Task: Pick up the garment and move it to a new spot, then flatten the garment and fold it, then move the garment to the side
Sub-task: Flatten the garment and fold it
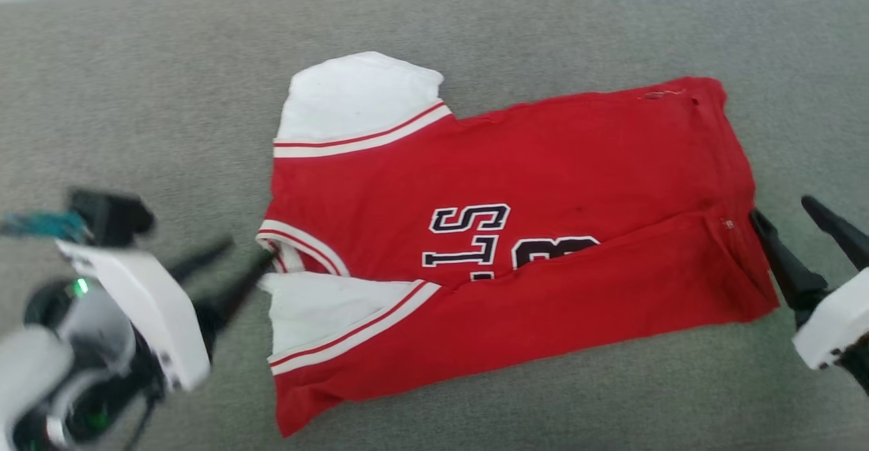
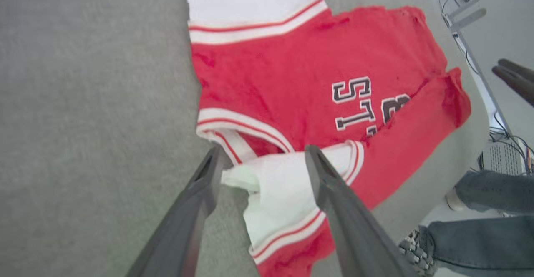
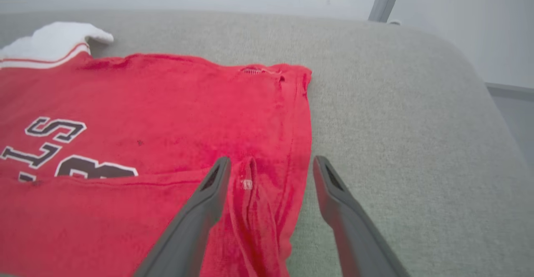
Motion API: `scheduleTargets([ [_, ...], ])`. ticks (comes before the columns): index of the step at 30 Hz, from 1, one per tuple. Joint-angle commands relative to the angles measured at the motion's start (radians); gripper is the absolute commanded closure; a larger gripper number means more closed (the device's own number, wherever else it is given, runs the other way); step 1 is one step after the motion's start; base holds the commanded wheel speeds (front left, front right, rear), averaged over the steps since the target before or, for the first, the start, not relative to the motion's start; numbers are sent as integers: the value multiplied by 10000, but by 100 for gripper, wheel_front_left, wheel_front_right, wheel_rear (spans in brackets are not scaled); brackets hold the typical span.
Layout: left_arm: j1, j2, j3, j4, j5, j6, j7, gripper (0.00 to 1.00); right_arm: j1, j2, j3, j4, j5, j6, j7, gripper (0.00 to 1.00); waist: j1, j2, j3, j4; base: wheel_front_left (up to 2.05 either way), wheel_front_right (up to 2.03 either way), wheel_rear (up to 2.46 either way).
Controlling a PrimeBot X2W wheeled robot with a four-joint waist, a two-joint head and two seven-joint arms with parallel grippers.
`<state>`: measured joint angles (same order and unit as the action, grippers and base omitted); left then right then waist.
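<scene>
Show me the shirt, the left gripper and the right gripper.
shirt (image 1: 577,159), head view, on the red body above the lettering.
left gripper (image 2: 263,152), left wrist view, midway between its fingertips.
right gripper (image 3: 272,162), right wrist view, midway between its fingertips.

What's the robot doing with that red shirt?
The robot is folding the red shirt, which lies on a grey padded surface. The shirt's near long side is already folded over its front, hiding part of the black letters. The left gripper is by the white sleeve, and the right gripper is at the shirt's other end. Both are open, so neither is gripping the cloth. More folding probably comes next.
</scene>
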<state>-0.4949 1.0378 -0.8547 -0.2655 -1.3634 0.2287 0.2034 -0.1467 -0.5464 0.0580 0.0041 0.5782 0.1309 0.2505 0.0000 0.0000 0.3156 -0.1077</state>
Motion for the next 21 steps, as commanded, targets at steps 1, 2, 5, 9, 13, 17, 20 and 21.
scheduleTargets([
  [1,-355,-182,275,256,62,51,-320,0,-144,279,-95,-101,-213,-6,-431,0,0,0,94,-220,0,0,0],
  [2,-540,-275,409,514,195,46,-484,0,-223,492,-193,-102,-350,-7,-742,0,0,0,133,-319,0,0,0],
  [5,-1314,-777,702,1557,556,-36,-887,0,-530,1071,-273,-75,-725,-6,-1711,0,0,0,284,-685,0,0,0],
  [9,-2691,-1511,744,3256,1171,-462,-863,0,-961,1699,-307,234,-1054,-7,-2734,0,0,0,533,-1236,0,0,0],
  [13,-3970,-2023,416,5153,1694,-842,-139,0,-1393,2089,-12,525,-1088,-6,-3288,0,0,0,789,-1889,0,0,0],
  [17,-5121,-2294,-18,6962,1855,-1157,1240,0,-1687,2222,331,905,-934,-6,-3529,0,0,0,1072,-2441,0,0,0],
  [20,-5765,-2462,-373,8032,1846,-1136,2622,0,-1749,2181,427,1193,-866,-6,-3642,0,0,0,1239,-2671,0,0,0],
  [21,-6022,-2491,-416,8336,1783,-1032,3084,0,-1753,2154,424,1256,-843,-6,-3684,0,0,0,1301,-2716,0,0,0],
])
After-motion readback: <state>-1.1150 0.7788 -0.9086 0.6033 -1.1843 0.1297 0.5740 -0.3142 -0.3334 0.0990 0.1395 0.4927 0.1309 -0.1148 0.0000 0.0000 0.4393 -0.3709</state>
